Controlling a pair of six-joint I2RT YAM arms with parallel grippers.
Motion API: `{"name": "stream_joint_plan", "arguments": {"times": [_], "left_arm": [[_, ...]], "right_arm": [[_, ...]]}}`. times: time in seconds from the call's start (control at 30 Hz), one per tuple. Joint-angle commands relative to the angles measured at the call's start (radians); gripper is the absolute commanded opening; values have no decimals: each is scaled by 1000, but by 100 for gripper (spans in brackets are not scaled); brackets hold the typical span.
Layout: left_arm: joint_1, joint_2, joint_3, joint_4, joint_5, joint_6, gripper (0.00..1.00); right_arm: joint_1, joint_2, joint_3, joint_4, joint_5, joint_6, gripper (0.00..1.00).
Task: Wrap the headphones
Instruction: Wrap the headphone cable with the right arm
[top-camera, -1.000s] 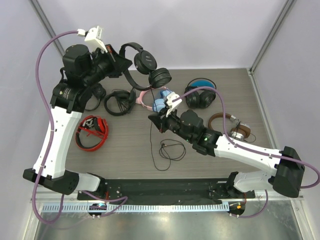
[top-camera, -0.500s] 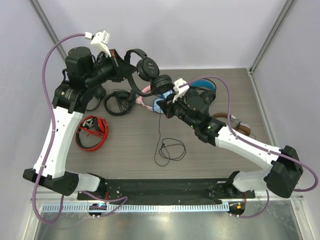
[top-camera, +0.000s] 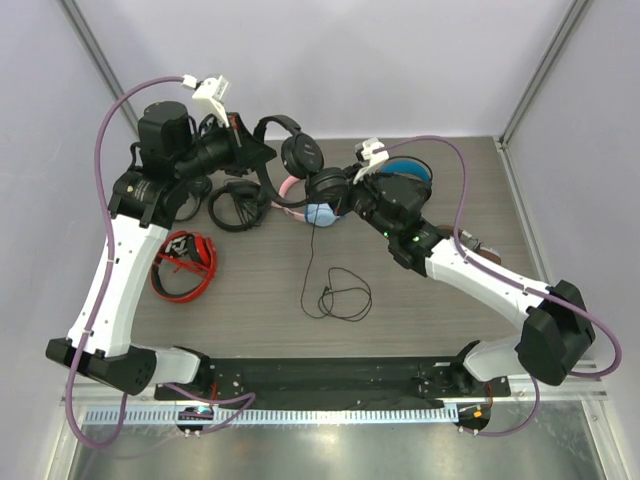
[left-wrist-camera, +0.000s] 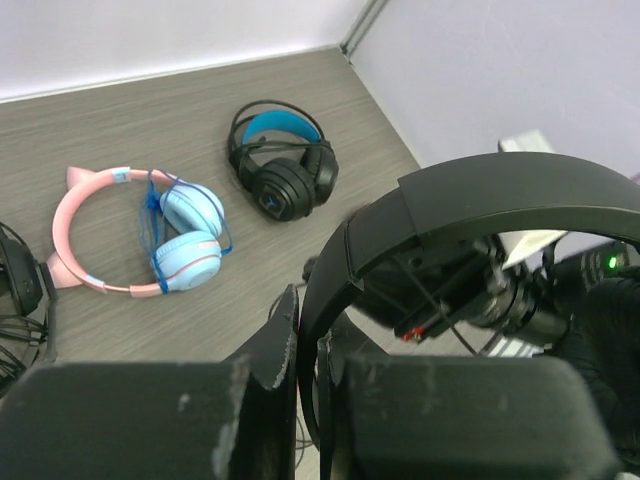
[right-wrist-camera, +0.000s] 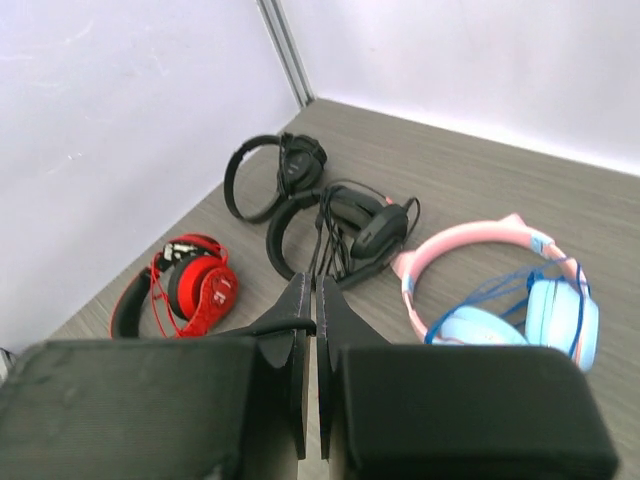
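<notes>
The table (top-camera: 250, 300) lies well below the left pincer (top-camera: 262, 152). This pincer is raised high and clenched on the thin headband of the headphones (top-camera: 300, 155). The headphones hang in the air just right of that pincer, clear of the table. Their lower earcup is close beside the right pincer (right-wrist-camera: 310, 290).

The right pincer is pressed shut, fingertips together. Whether the cable (top-camera: 338, 295) is nipped between them cannot be made out. The cable drops from just beside this pincer to a loose coil on the table below it, toward the arm bases.

A blue-lined pair (left-wrist-camera: 280, 165) lies flat on the table behind the right pincer, partly covered by that arm in the top view. A pink pair (left-wrist-camera: 150, 235) with blue earcups lies under the hanging earcup, ahead and to the right in the right pincer's own view. Two black pairs (right-wrist-camera: 350, 225) with tangled leads sit beneath the left pincer. A red pair (top-camera: 183, 262) lies nearer the bases on that side. A brown pair (top-camera: 480, 262) lies well to the right of the right pincer, beside its forearm.
</notes>
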Motion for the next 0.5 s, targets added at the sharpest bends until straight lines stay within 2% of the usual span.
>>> {"name": "stream_joint_plan", "arguments": {"times": [0.0, 0.17, 0.27, 0.47], "left_arm": [[-3, -45, 30, -29, 169, 28, 0], [-3, -34, 32, -115, 148, 120, 0], [-3, -32, 35, -147, 90, 151, 0], [-4, -11, 65, -225, -4, 214, 0]], "right_arm": [[-38, 27, 81, 39, -10, 14, 6], [-55, 56, 175, -36, -76, -29, 6], [-55, 55, 224, -74, -99, -48, 7], [-55, 3, 209, -105, -104, -77, 11]]}}
